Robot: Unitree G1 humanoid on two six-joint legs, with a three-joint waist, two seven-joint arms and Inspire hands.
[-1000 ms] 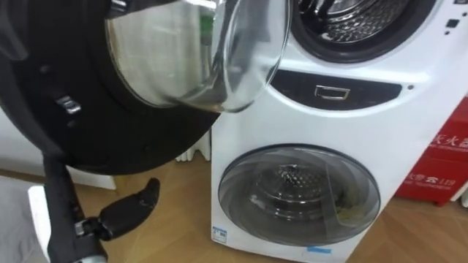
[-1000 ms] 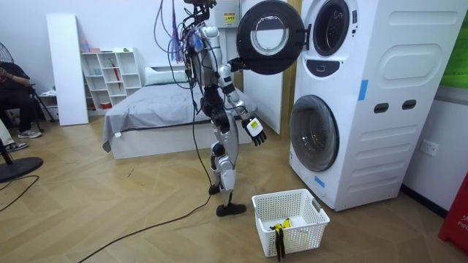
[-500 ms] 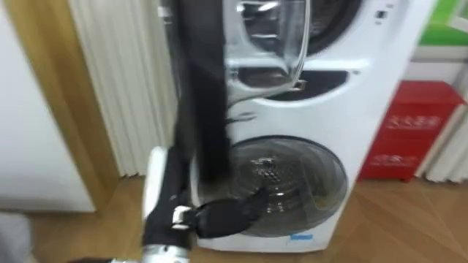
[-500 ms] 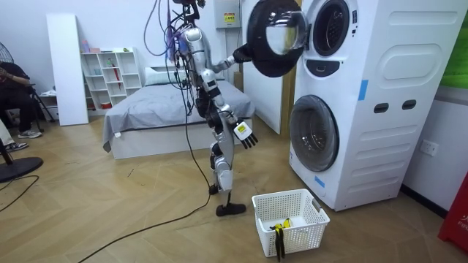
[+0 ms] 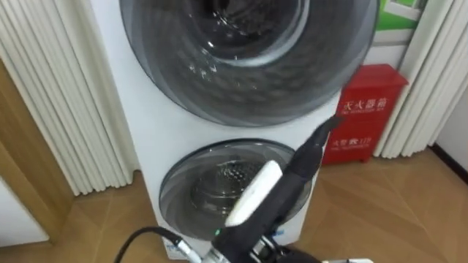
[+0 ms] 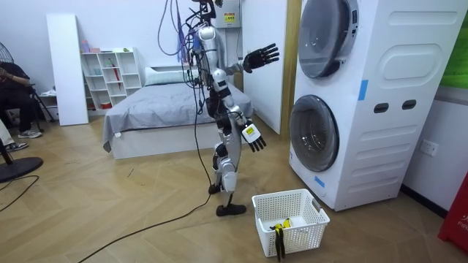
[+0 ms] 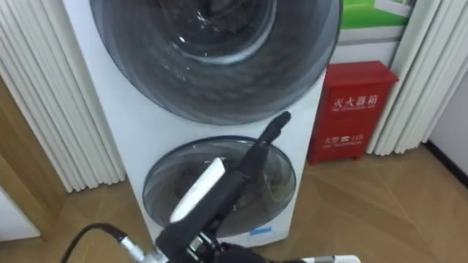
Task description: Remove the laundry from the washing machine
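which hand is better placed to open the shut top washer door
Probably the left hand: it is raised with open fingers at about the height of the top door. The right hand hangs low, level with the lower door.

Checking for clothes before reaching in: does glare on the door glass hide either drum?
Left eye view: white glare specks on the upper door, dark behind them; lower door shows drum holes, partly behind the hand. Room view: both door glasses look grey, insides unreadable.
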